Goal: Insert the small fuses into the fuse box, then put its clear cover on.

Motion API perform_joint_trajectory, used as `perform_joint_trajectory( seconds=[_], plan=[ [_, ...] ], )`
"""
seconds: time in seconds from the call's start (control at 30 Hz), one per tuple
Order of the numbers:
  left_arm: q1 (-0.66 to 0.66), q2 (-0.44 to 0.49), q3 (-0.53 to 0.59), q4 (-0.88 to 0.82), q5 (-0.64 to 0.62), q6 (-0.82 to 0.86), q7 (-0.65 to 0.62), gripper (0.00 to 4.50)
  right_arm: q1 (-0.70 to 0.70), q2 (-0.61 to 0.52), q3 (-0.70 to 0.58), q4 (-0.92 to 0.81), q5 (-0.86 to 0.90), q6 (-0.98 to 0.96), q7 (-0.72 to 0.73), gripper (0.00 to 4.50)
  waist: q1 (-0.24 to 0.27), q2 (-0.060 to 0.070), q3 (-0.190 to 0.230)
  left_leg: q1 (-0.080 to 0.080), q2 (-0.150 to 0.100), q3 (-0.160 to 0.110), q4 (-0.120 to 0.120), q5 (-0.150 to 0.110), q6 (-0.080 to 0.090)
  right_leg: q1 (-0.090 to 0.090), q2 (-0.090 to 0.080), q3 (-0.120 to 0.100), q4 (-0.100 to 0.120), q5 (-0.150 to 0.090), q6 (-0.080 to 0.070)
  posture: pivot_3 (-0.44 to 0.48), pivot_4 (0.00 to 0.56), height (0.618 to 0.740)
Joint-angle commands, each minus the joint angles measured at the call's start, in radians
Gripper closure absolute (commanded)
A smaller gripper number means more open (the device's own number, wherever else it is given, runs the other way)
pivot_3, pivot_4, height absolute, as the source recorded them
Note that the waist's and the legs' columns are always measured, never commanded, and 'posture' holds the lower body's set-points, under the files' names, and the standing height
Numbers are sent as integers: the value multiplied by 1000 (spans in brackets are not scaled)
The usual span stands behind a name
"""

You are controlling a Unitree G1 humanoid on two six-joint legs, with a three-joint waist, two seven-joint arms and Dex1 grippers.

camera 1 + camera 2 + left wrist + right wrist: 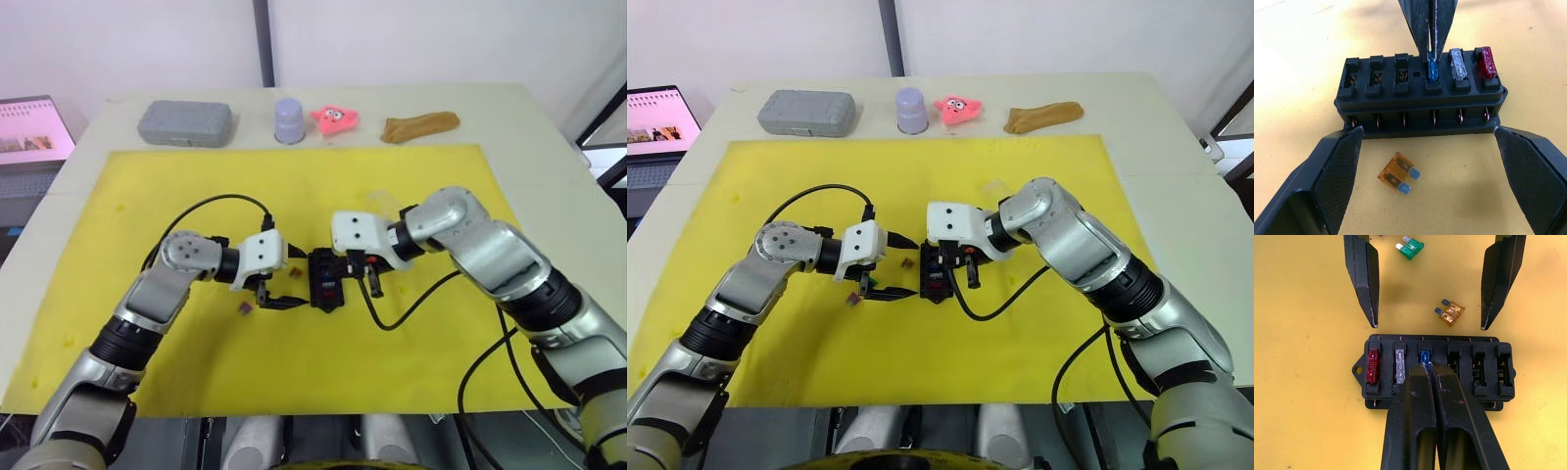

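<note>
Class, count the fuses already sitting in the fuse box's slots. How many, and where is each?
3, side by side at one end of the fuse box: a red fuse in the end slot, a clear fuse next, then a blue fuse under the shut right gripper. The other three slots are empty.

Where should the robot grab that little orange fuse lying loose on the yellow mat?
Probably by the orange fuse's plastic body, pinching its narrow edges from straight above. It lies flat on the mat, both metal blades sticking out of one end, so only the body gives a grip.
</note>
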Motion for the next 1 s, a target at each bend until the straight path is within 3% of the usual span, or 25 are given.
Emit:
perform_joint_trajectory(
  seconds=[0.03, 0.17, 0.33, 0.53, 0.67, 0.87, 1.0],
  plan=[
    [-7, 12, 28, -28, -17, 5, 0, 0, 10, 2, 2, -2, 3, 33, 2, 4441, 0, 0, 0, 0, 0, 0, 0, 0, 0, 0, 0, 0, 0, 0, 0, 0, 150, 740],
    [-28, 20, 79, -56, -81, 61, -8, 0, -43, 61, -124, -23, 103, 88, -10, 4441, -2, 0, 0, -1, 0, 0, 0, 0, 0, -1, 0, 0, 0, 0, 0, 0, 150, 740],
    [-48, 80, 184, -117, -199, 183, -26, 0, -68, 52, -228, -49, 171, 103, -21, 4441, -2, 0, 0, -2, 0, 0, 0, 0, 0, -2, 0, 0, 0, 0, 0, 0, 150, 740],
    [29, 283, 354, -192, -383, 374, -128, 0, 37, -73, -338, -77, 192, -22, 11, 4441, -3, 0, 0, -2, 0, 0, -1, 0, 0, -2, 0, 0, 0, 0, 0, 0, 150, 740],
    [151, 430, 488, -201, -445, 453, -168, 0, 146, -225, -438, -65, 229, -79, 88, 3156, -1, 1, 1, -2, 0, 0, -2, 0, 0, -3, 0, 0, 0, 0, 0, 0, 150, 740],
    [389, 559, 640, -112, -391, 385, -227, 0, 332, -403, -549, -16, 206, -176, 124, 27, -1, 1, 1, 0, 1, 1, -2, 0, 0, -1, 1, 0, -1, 0, 0, 0, 150, 740],
    [519, 603, 733, -31, -348, 325, -258, 0, 464, -492, -617, 35, 171, -240, 113, 27, 0, 1, 1, -1, 1, 2, -2, -1, 1, -1, 1, 0, -2, 0, 0, 0, 150, 740]
  ],
)
